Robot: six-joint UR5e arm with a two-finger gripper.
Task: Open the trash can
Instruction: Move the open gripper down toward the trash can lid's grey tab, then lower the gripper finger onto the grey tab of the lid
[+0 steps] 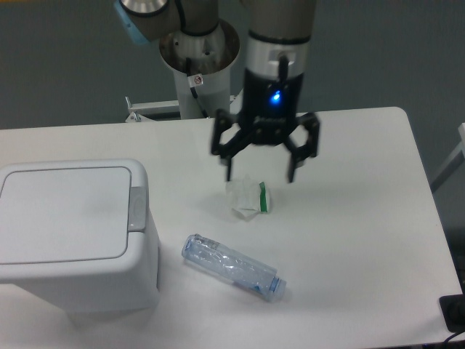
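Note:
The trash can (73, 233) is a large white boxy bin at the table's left front. Its flat lid lies down shut, and a small grey latch (136, 209) sits on its right rim. My gripper (260, 174) hangs open over the middle of the table, fingers spread wide, well to the right of the can. Nothing is between its fingers, and it hovers high above a crumpled wrapper.
A crumpled clear wrapper with a green strip (248, 197) lies mid-table under the gripper. A crushed clear plastic bottle (231, 267) lies in front of it, right of the can. The arm's base column (197, 65) stands behind the table's far edge.

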